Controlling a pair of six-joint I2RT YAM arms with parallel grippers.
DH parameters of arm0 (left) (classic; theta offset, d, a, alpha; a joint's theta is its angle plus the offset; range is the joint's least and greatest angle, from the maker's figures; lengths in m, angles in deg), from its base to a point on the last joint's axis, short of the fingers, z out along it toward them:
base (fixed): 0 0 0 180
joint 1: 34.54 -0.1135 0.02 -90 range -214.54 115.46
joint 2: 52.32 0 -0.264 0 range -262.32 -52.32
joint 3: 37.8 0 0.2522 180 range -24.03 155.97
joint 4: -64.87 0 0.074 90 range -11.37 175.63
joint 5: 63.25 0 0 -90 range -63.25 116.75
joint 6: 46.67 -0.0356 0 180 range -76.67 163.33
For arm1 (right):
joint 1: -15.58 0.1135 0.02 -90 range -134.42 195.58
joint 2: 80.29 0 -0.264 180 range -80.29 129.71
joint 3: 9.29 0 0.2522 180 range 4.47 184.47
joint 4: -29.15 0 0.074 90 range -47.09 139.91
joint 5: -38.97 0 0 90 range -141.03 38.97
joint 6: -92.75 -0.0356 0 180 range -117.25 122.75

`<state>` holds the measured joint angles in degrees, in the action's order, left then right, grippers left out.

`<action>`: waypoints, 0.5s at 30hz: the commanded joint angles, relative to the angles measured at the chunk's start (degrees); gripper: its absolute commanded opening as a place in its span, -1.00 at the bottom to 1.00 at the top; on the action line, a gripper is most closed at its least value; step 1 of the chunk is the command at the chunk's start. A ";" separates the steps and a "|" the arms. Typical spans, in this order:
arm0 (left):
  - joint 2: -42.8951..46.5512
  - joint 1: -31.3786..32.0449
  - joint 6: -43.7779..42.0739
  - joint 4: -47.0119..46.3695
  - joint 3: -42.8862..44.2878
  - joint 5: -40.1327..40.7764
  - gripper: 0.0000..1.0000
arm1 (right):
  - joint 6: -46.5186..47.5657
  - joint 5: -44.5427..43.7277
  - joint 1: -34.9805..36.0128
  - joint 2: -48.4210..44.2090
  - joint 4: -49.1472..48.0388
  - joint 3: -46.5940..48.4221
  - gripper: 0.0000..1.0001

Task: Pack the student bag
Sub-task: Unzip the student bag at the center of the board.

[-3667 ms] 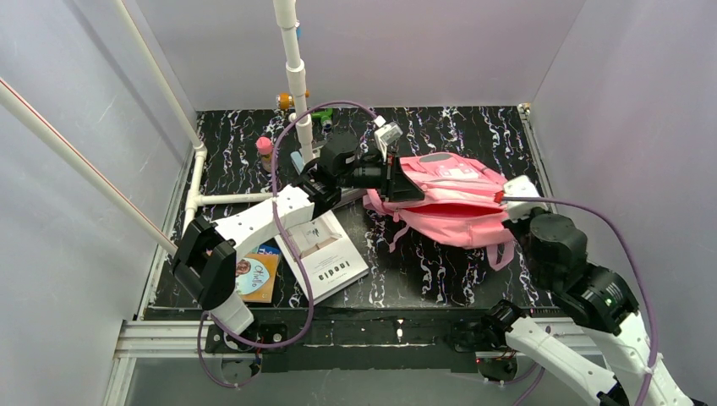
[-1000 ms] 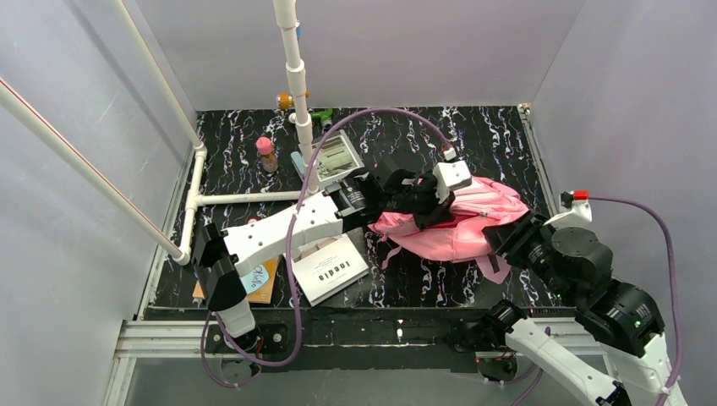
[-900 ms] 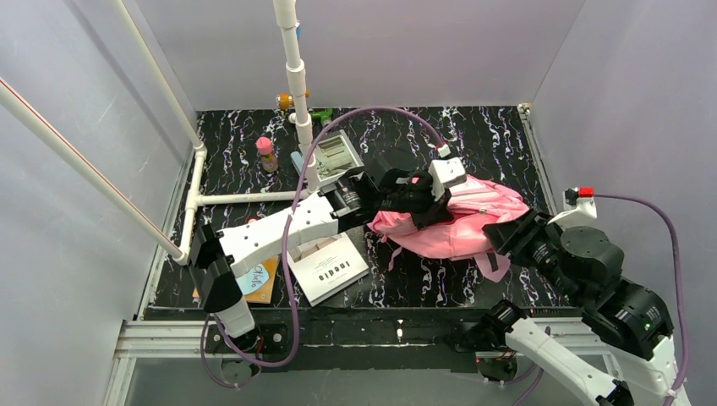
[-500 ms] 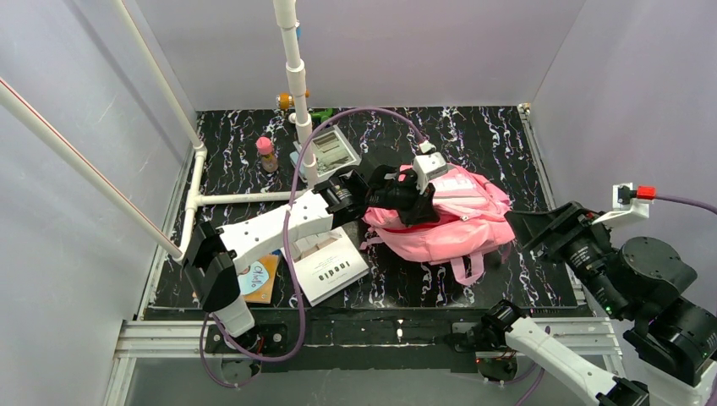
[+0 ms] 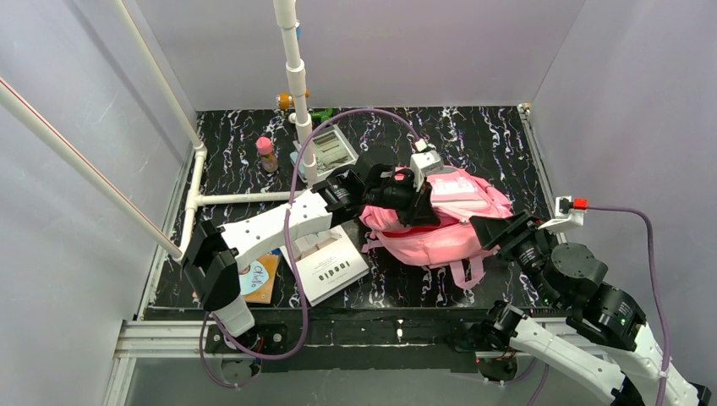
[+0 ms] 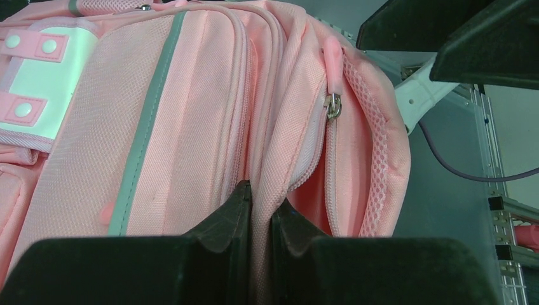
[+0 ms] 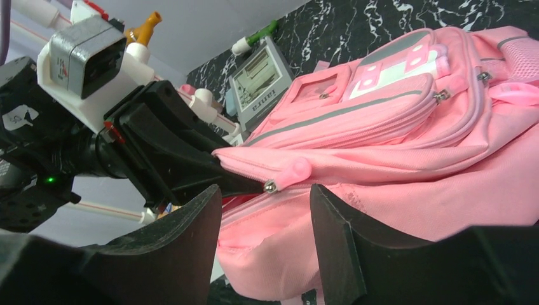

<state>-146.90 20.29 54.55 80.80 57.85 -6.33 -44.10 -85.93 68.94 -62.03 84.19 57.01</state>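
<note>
Bag (image 5: 457, 233): long axis left–right; left gripper (image 6: 260, 198) pinching its zip-edge fabric. Zip pull (image 7: 289, 173): just left of right gripper (image 7: 266, 194), fingers spread, empty, nearer arm.

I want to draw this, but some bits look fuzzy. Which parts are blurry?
Left wrist view: the student bag is sharp, the left tool close to the lens dark and soft. Right wrist view: the right tool dark and soft too. Top view: evenly lit, no glare.
</note>
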 commanded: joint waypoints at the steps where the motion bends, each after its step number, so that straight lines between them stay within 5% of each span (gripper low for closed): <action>1: 6.52 0.19 2.67 -5.43 -0.03 -6.59 -1.00 | -0.12 -7.14 0.56 0.88 -2.50 2.37 0.25; 8: 7.44 0.19 3.14 -5.69 -0.43 -7.18 -1.00 | 0.29 -6.97 1.47 2.38 -3.62 1.60 0.26; 15: 6.74 0.26 3.37 -5.82 0.20 -6.38 -1.00 | -1.70 -1.70 1.48 2.34 -7.35 -1.70 -0.02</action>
<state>-145.31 20.29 56.02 80.32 56.52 -8.84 -44.30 -89.71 70.08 -60.02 81.10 56.35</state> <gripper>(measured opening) 0.092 0.530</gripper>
